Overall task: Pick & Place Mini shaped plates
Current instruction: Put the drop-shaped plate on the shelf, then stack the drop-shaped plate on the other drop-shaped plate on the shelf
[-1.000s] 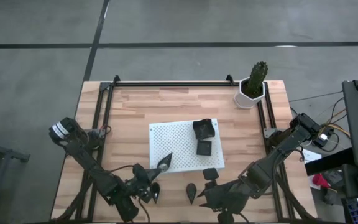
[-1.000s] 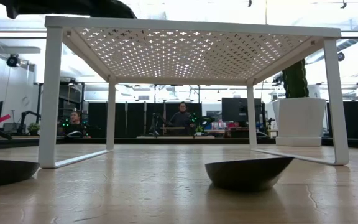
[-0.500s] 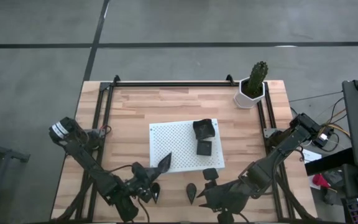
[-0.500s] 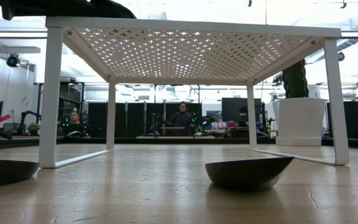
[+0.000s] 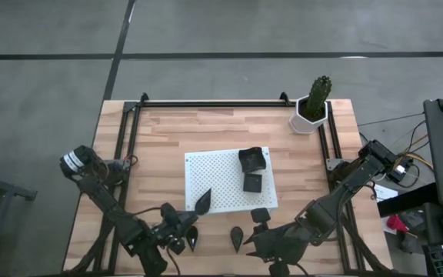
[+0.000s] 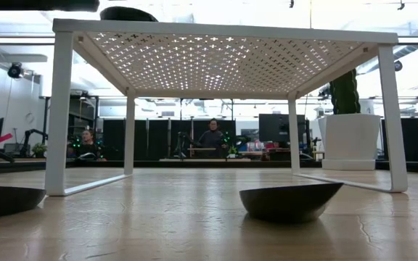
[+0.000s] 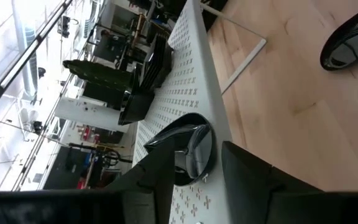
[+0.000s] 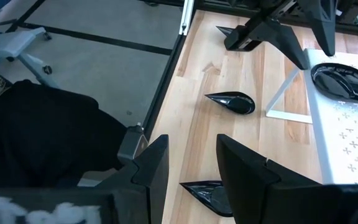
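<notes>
High view, reading from the left: the left gripper [image 5: 181, 235] is sitting at lower left with its fingers parted and nothing between them, just off the white board's [image 5: 221, 173] near corner, where a leaf-shaped plate [image 5: 203, 202] is lying. Another leaf plate [image 5: 192, 238] is lying on the wood beside it, a third [image 5: 238, 237] at lower centre. Two square plates [image 5: 252, 171] are resting on the board's right side. The right gripper [image 5: 254, 242] is waiting lower right, open and empty.
</notes>
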{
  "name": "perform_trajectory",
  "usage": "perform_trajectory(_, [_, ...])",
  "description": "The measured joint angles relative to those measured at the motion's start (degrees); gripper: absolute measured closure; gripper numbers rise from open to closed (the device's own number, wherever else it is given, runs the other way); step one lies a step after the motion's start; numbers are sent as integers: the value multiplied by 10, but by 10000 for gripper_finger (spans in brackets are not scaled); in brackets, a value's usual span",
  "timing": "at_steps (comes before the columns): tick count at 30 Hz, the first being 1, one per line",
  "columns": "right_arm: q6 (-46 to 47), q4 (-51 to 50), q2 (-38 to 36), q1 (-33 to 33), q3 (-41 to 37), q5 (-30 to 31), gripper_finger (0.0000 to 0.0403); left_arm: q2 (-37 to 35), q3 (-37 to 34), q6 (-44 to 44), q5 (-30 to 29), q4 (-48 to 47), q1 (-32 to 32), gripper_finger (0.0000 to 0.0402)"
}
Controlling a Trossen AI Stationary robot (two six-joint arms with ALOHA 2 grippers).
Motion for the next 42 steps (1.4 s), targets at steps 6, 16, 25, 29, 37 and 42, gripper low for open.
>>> perform_trajectory(6, [0, 0, 0, 0, 0, 0, 271, 0, 0, 1, -7, 0, 3, 269])
perform_trajectory(16, [0, 0, 0, 0, 0, 0, 271, 0, 9, 18, -22, 0, 12, 269])
perform_trajectory(25, [0, 1, 0, 0, 0, 0, 271, 0, 9, 14, 7, -4, 41, 269])
perform_trajectory(29, [0, 2, 0, 0, 0, 0, 271, 0, 14, 25, 1, -1, 45, 269])
perform_trajectory(37, [0, 2, 0, 0, 0, 0, 271, 0, 25, 21, 2, -1, 38, 269])
perform_trajectory(42, [13, 2, 0, 4, 0, -1, 271, 0, 37, -8, 7, -1, 16, 269])
